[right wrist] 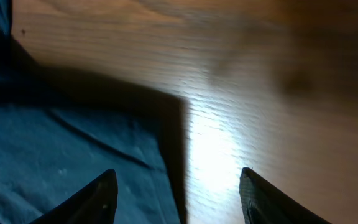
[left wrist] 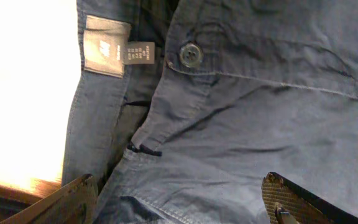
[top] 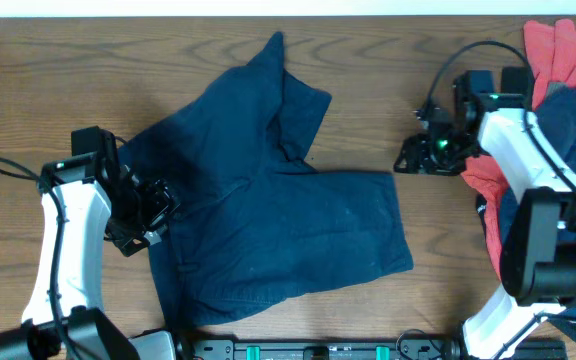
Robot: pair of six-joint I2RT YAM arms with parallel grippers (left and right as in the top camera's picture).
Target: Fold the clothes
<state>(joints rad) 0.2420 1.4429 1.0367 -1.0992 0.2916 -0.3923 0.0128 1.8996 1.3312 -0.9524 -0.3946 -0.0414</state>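
The dark navy shorts [top: 278, 225] lie spread across the middle of the table, one leg pointing to the back [top: 268, 90], the other to the right [top: 368, 225]. My left gripper [top: 153, 215] is open at the waistband on the shorts' left side; the left wrist view shows the button [left wrist: 190, 55], the label [left wrist: 107, 53] and both fingers [left wrist: 179, 199] apart over the cloth [left wrist: 260, 124]. My right gripper [top: 408, 157] is open just past the right leg's far corner; in the right wrist view its fingers [right wrist: 178, 193] straddle the cloth's edge [right wrist: 73, 162].
A heap of coral red and navy clothes [top: 568, 70] lies at the right edge under the right arm. Bare wooden table [top: 68, 70] shows at the back left and between the shorts and the heap [top: 438, 230].
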